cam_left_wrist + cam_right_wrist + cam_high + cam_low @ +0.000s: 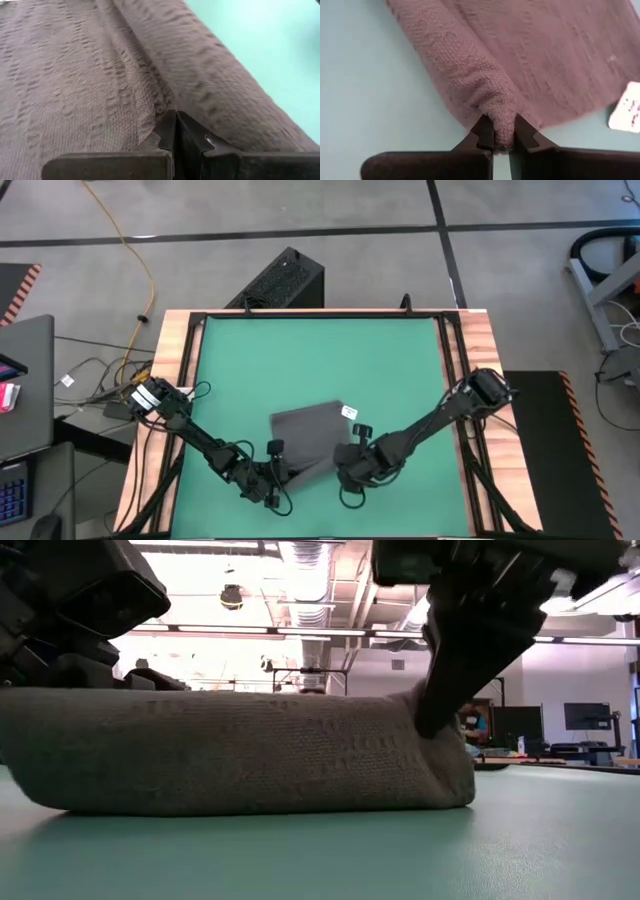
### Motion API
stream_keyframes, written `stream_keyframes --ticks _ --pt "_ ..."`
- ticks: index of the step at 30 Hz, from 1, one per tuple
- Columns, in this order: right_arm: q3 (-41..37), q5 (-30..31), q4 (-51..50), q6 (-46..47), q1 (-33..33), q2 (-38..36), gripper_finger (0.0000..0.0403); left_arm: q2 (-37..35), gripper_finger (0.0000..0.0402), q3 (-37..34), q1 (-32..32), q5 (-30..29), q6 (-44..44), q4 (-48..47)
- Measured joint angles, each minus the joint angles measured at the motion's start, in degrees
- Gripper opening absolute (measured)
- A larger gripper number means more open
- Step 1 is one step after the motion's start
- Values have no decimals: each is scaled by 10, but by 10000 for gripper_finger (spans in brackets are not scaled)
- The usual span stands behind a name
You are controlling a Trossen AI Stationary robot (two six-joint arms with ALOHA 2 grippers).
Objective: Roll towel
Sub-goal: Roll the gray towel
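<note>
The dark grey towel (308, 432) lies on the green table, its near edge turned over into a thick roll (240, 750) that rests on the mat. Its white tag (349, 412) sticks out at the far right corner and also shows in the right wrist view (626, 107). My left gripper (275, 478) is shut empty against the roll's left end. My right gripper (346, 464) is shut on the roll's right end. In the low view the roll fills the middle, with the right gripper (440, 710) at its right end. My left gripper presses at the seam where the roll meets the flat towel (167, 107), with no cloth between the shut fingertips (167, 131). The fingers come low from the table's near left side. The roll lies on the table. My right gripper pinches the roll's right end (501, 112) between its two fingers, several layers bunched into a narrow nub. The fingers come slanting down from the near right side, in line with the roll. The end is drawn up a little (430, 700); the roll's underside stays on the table.
The green mat (320, 360) stretches bare beyond the towel toward the far edge, framed by wooden borders (175, 370). A black box (280, 280) stands on the floor behind the table. A desk with a keyboard (15, 490) is at the left.
</note>
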Motion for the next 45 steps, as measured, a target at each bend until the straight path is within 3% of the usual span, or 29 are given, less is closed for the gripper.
stream_keyframes --ticks 5,19,29,32,38,41,45 --pt "-2 -4 -23 -3 -11 0 37 0 0 0 0 4 -1 0" --pt "-67 -7 65 -32 -35 0 37 -12 0 -2 0 19 -5 20" --pt "-106 -22 117 -42 -50 -2 37 -154 0 -3 -14 67 -31 -55" --pt "-106 -25 119 -42 -53 -1 37 -204 0 -3 -35 34 -44 -78" --pt "-106 -25 129 -49 -56 0 37 -234 0 -2 -86 -94 61 -26" --pt "-107 -21 130 -49 -56 0 37 -205 0 1 -84 -89 100 -9" --pt "-107 -21 132 -49 -57 0 37 -153 0 45 -62 -26 147 -48"
